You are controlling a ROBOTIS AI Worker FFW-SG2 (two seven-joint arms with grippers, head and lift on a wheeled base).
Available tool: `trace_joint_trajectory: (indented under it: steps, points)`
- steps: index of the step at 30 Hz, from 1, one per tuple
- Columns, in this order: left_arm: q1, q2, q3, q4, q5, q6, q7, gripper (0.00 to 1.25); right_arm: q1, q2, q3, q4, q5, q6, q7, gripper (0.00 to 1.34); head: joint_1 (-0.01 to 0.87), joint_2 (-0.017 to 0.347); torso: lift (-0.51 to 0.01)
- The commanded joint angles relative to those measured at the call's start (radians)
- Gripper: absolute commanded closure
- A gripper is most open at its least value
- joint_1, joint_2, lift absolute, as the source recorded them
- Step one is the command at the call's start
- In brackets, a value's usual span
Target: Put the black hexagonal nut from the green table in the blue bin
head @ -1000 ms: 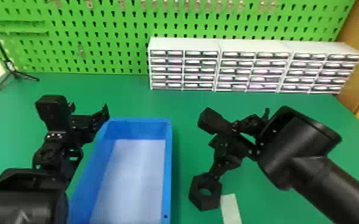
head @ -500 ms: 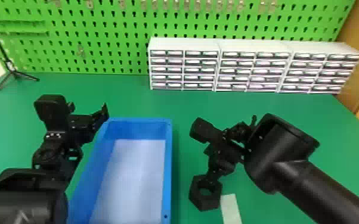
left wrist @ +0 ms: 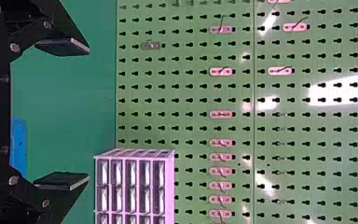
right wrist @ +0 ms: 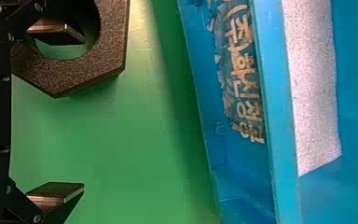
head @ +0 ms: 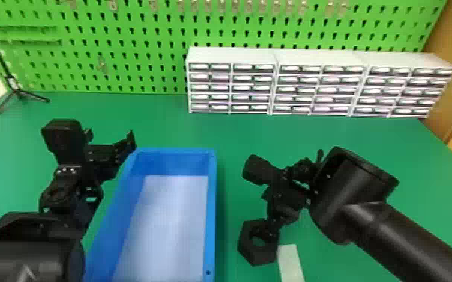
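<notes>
Right wrist view, and the right gripper (right wrist: 84, 113) is standing spread wide, pinching nothing! One finger (right wrist: 56, 31) is hanging at the hole of the black hexagonal nut (right wrist: 93, 67), while the other finger (right wrist: 56, 190) is hanging outside the ring; whether the first is dipping into that hole or only hovering above it, the commentator cannot tell.

Head view now: the nut is lying flat on the green table (head: 236, 135), with that gripper sitting at its one o'clock. A white strip (head: 291, 264) is resting just beside the nut at four o'clock, and the blue bin (head: 211, 210) is standing apart at nine o'clock. Around at the bin's eleven o'clock, the left gripper (left wrist: 89, 113) is resting near the far corner, its fingers spread, holding nothing. Farther off, at the nut's twelve to one o'clock, drawer cabinets (head: 232, 55) are lining the back.

The step in hand is looking like a pinch across one side of the ring, and here the trouble is lurking! Too high, and the inner finger could be skating over the top face; off-centre, and it could be pressing the ring and shoving the nut toward four o'clock. A shallow bite could be letting it swing loose, and a low carry could be clipping the bin's near wall.
</notes>
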Motion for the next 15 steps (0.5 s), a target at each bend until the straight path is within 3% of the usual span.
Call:
trace_joint_trajectory:
  steps: [1, 6, 12, 15]
  points:
    - [-0.002, 0.000, 0.002, 0.000, -0.001, -0.001, 0.000, 0.31, -0.001, 0.002, 0.002, 0.007, -0.001, -0.003, 0.000, 0.19, 0.683, 0.028, -0.096]
    - [-0.002, 0.000, 0.002, 0.000, -0.001, -0.001, 0.000, 0.31, -0.002, 0.002, 0.004, 0.009, -0.002, -0.003, 0.001, 0.24, 0.683, 0.028, -0.096]
    - [-0.001, 0.000, 0.003, 0.000, -0.001, -0.001, 0.000, 0.31, -0.002, -0.005, 0.002, 0.009, -0.018, -0.003, 0.001, 0.61, 0.683, 0.028, -0.096]
    - [0.001, 0.000, 0.005, 0.000, 0.001, -0.001, 0.000, 0.31, -0.007, -0.012, 0.001, 0.004, -0.033, -0.005, 0.001, 0.73, 0.683, 0.028, -0.096]
